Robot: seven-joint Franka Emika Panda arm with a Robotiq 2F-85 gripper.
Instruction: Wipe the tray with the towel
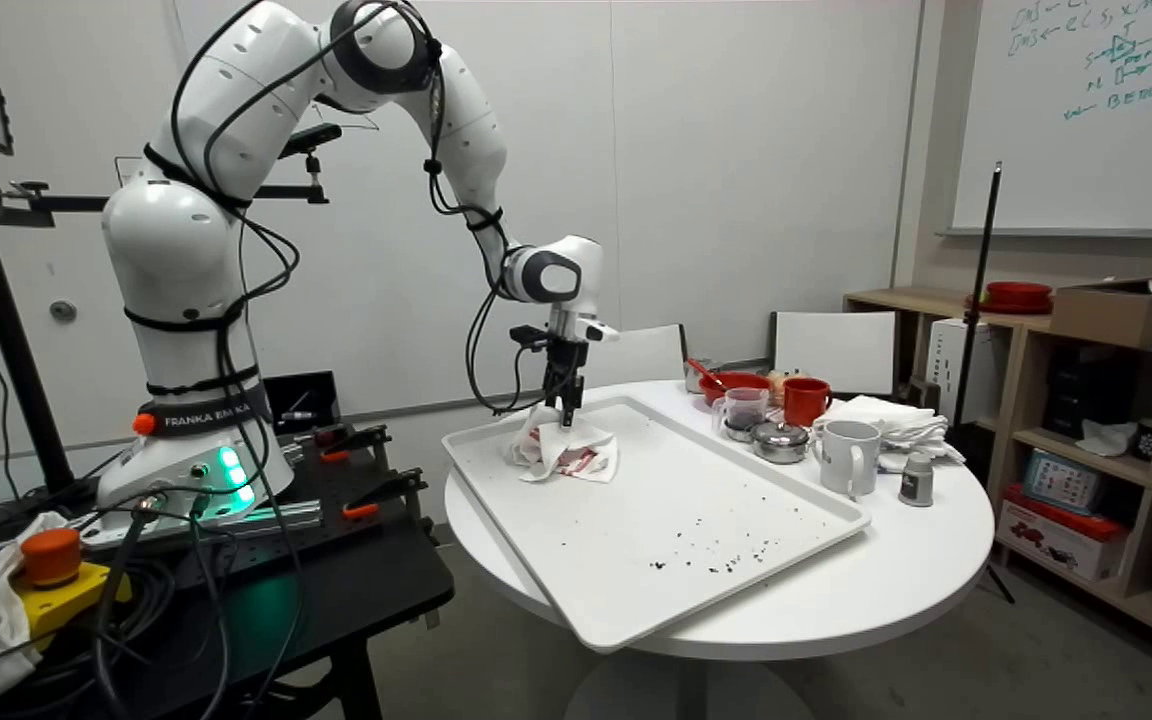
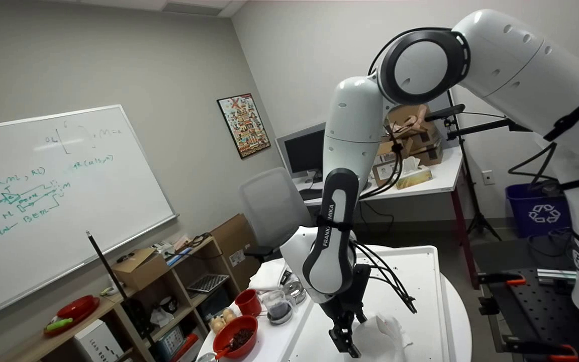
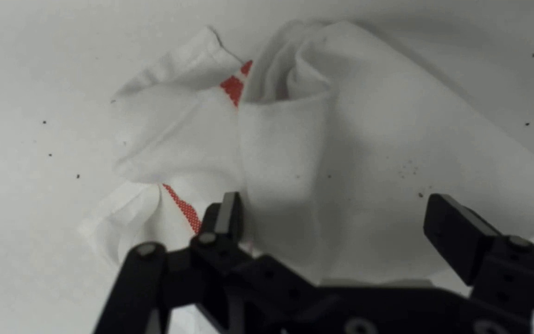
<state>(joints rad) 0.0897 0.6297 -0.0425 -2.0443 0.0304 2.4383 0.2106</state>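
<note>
The towel point(image 1: 576, 450) is white with red stripes and lies crumpled on the white tray point(image 1: 626, 550), at the tray's far left part in this exterior view. The towel also shows in an exterior view point(image 2: 377, 339) and fills the middle of the wrist view point(image 3: 285, 139). My gripper point(image 1: 562, 412) points down over the towel. In the wrist view my gripper point(image 3: 334, 215) is open, its fingers wide apart with towel folds below and between them. I cannot tell whether the fingertips touch the cloth. Dark crumbs point(image 1: 731, 565) lie scattered on the tray's near right part. A few specks lie on the towel.
Along the tray's long side on the round table point(image 1: 936, 560) stand a red mug point(image 1: 808, 402), a grey mug point(image 1: 850, 458), a lidded metal bowl point(image 1: 779, 443), a small shaker point(image 1: 916, 480), folded white cloths point(image 1: 886, 420) and a red bowl point(image 2: 236, 334). The tray has a raised rim.
</note>
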